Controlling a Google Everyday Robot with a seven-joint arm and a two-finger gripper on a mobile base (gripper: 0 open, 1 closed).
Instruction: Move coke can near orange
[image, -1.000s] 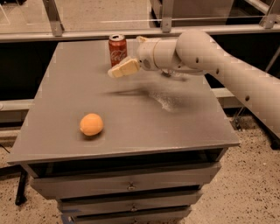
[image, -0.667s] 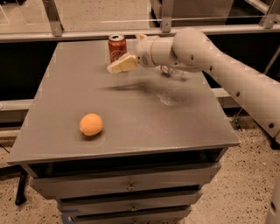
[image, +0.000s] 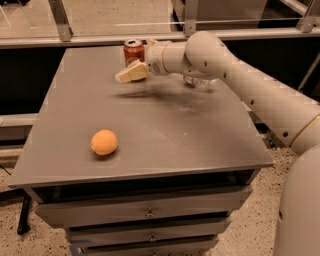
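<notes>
Since the coke can (image: 133, 50) stands upright at the desk's (image: 200, 145) far edge, with the gripper (image: 134, 70) right at its near side (open, not clenched), centre on the can, clamp mid-height, keep it upright, then carry toward the orange (image: 104, 142) at front-left.

Soft overhead light; claw (image: 131, 74) by coke can (image: 133, 51) shadows the table (image: 200, 140).
</notes>
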